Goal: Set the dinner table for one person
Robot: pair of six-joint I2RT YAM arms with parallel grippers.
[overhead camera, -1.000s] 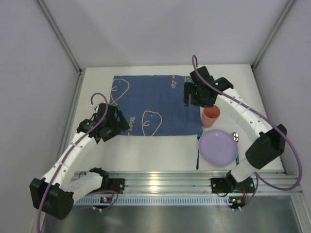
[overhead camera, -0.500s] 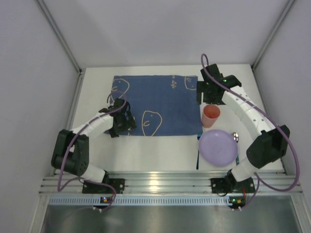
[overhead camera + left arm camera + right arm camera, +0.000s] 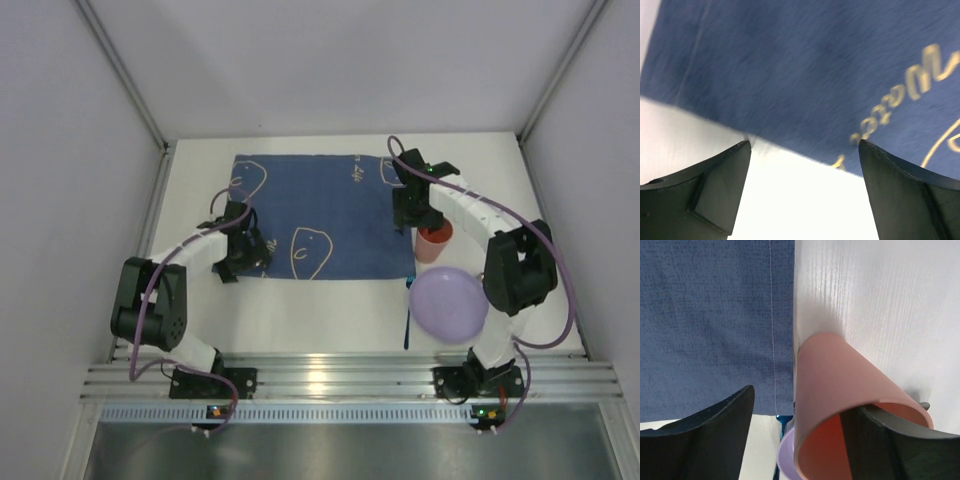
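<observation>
Your right hand (image 3: 805,397) is partly open and holds nothing. One finger hangs outside the pink cup (image 3: 840,385), over the hem of the mat (image 3: 710,315). The other seems to sit at the cup's mouth, though I cannot tell whether it is truly inside. Close gently on one wall; that thin, smooth, tapered shell looks likely to flex or slip free under a hard squeeze. Lift straight up before travelling, since the glossy lilac plate (image 3: 450,305) lies just beside the cup at 5 o'clock. Mind the mat, which is soft woven cloth with a stitched hem and apt to wrinkle if dragged. Your left hand (image 3: 805,145), open wider and also empty, hovers at the mat's 7 o'clock corner. Beneath everything lies the tabletop (image 3: 330,305), white, matte and faintly grained; the cup stands on it at the mat's 3 o'clock.
</observation>
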